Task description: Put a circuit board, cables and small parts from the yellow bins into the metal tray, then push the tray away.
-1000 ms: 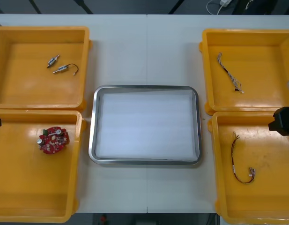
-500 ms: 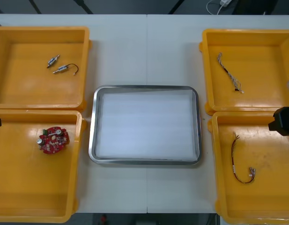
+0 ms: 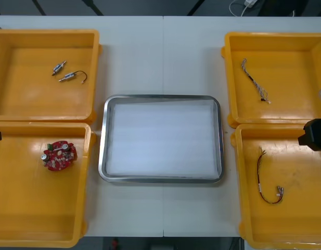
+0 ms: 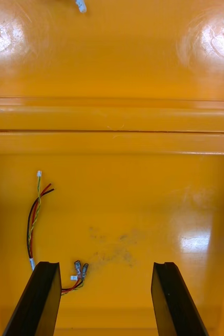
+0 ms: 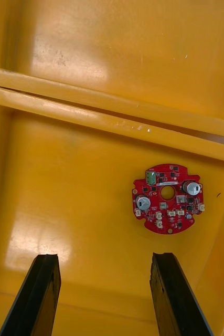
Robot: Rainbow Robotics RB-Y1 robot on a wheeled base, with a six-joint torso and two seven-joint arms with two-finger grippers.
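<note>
light table (image 3: 163, 52) w/ dark floor (image 3: 150, 6) beyond its far edge

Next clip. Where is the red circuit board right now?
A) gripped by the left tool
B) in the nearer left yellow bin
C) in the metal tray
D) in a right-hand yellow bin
B: the circuit board lies flat on the floor of the nearer left yellow bin, and the left tool stands open, holding nothing.

The light table (image 3: 163, 57) has a metal tray (image 3: 160, 97) lying flat in its middle. Four bins, all yellow, sit on it too: the 10 o'clock bin (image 3: 25, 99), the 8 o'clock bin (image 3: 40, 208), the 2 o'clock bin (image 3: 295, 99) and the 4 o'clock bin (image 3: 300, 219).
</note>
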